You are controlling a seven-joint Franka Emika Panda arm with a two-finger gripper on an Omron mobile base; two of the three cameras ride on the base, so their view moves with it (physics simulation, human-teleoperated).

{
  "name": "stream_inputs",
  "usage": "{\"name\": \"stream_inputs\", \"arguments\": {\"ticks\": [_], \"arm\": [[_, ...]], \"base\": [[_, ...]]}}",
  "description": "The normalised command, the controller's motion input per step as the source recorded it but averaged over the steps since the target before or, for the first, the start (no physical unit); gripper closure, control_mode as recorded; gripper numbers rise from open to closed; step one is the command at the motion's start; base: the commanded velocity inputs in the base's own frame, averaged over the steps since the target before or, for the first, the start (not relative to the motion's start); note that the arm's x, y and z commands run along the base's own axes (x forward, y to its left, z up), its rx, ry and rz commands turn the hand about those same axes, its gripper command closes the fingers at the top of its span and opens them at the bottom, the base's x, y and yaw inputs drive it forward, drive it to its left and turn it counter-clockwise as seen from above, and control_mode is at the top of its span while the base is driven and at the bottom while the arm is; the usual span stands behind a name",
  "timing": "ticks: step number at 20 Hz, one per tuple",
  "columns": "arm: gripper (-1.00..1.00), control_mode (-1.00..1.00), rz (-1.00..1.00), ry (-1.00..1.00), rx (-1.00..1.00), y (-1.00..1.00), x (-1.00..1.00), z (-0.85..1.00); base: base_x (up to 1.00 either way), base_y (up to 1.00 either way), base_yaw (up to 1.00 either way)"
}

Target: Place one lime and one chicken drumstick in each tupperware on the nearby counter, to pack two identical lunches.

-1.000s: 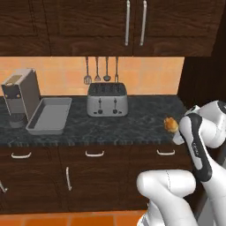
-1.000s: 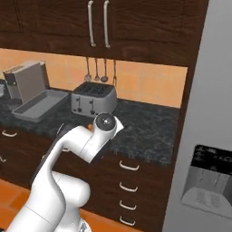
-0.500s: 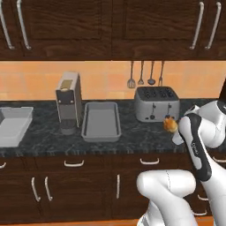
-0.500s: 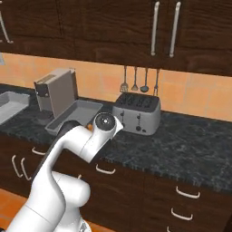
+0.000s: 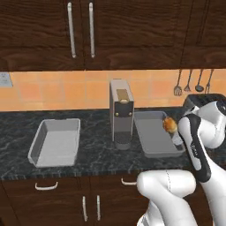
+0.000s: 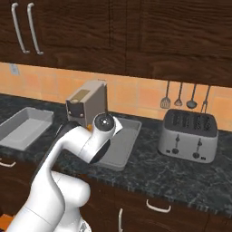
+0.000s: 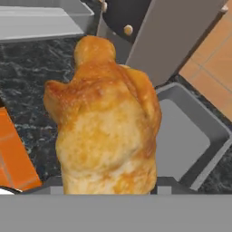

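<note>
While the hand view looks along the gripper point(image 7: 108, 183), I've got the chicken drumstick point(image 7: 106, 122) big in front of me, golden-brown, plump end low between the jaws, which are clamped on it, its knobby end pointing away. From the left base view the chicken drumstick point(image 5: 169, 125) sits at the gripper point(image 5: 175, 134), held up over the right-hand edge of the near tupperware point(image 5: 154, 138), a grey rectangular tray, and I see nothing lying on its floor. Just left of that tray stands the coffee machine point(image 5: 121, 112), a tall grey box on the counter point(image 5: 97, 152). Further left lies the second tupperware point(image 5: 56, 141), same grey tray, bare inside as far as I can tell. Over on the right base view, the toaster point(image 6: 189, 133) stands right of the near tray, with utensils point(image 6: 186, 96) hanging on the orange wall above it.
</note>
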Motion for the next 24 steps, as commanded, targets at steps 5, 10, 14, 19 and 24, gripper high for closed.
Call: {"name": "stream_inputs", "arguments": {"ticks": [5, 10, 14, 19, 24], "arm": [[1.00, -1.00, -0.02, 0.00, -0.02, 0.03, 0.09, -0.11], [1.00, -1.00, -0.01, -0.01, -0.04, -0.31, 0.34, -0.47], [1.00, -1.00, 0.00, -0.02, 0.00, -0.79, 0.18, -0.29], [1.00, -1.00, 0.00, 0.04, 0.00, -0.76, 0.64, -0.14], [1.00, -1.00, 0.00, 0.15, 0.01, -0.51, 0.65, -0.09]], "base": [[0.45, 0.55, -0.10], [0.00, 0.00, 0.00], [0.00, 0.00, 0.00], [0.00, 0.00, 0.00], [0.00, 0.00, 0.00]]}}
